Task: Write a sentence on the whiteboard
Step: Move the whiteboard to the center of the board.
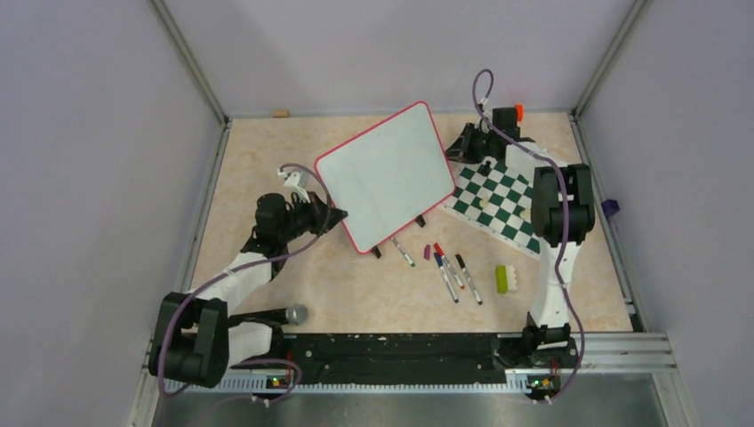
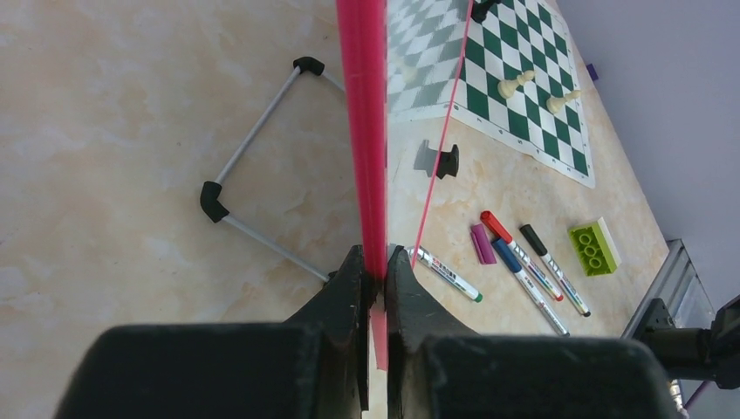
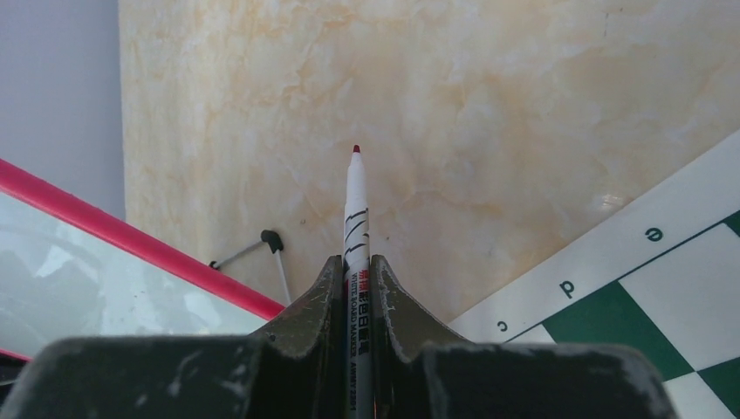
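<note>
Big whiteboard (image 1: 387,173): glossy white rectangle, rounded corners, thin red-pink rim, raised and skewed mid-table. Beige marble-look table (image 1: 267,151); one board corner just beside green-and-white chess mat (image 1: 507,209). Here's left gripper (image 2: 375,278), pinched tight on rim at board's left edge. Rim runs straight up between black fingers, board seen edge-on. And right gripper (image 3: 356,271), clamped on slim white marker (image 3: 356,209), dark red tip bare, pointing out over tabletop. Board rim off to its left, apart from tip.

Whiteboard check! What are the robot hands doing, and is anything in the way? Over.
Left gripper shut on whiteboard rim. Right gripper shut on uncapped marker, off the board. Board blank, no writing yet. Spare markers lie beside it.
</note>
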`<act>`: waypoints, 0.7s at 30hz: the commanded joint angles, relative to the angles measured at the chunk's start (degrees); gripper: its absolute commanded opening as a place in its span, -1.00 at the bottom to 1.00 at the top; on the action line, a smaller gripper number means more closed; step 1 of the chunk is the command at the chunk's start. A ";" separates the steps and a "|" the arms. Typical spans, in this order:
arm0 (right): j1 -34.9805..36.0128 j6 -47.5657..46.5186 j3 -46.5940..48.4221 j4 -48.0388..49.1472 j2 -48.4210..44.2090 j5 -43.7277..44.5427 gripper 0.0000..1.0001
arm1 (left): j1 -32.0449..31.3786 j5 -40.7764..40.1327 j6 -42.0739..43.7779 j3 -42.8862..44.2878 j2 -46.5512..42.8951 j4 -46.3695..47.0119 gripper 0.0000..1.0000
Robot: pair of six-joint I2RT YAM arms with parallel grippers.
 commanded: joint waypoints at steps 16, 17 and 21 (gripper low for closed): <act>3.14 -2.10 13.61 -7.75 4.64 -5.97 -1.00 | 1.93 -15.94 2.31 -6.37 -12.64 -9.53 -1.00; 3.10 -2.50 15.43 -8.74 5.89 -6.05 -1.00 | 2.02 -16.95 2.04 -6.31 -12.71 -10.75 -1.00; 3.21 -2.77 21.51 -11.83 10.23 -6.67 -1.00 | 2.32 -18.35 1.12 -5.94 -12.18 -12.37 -1.00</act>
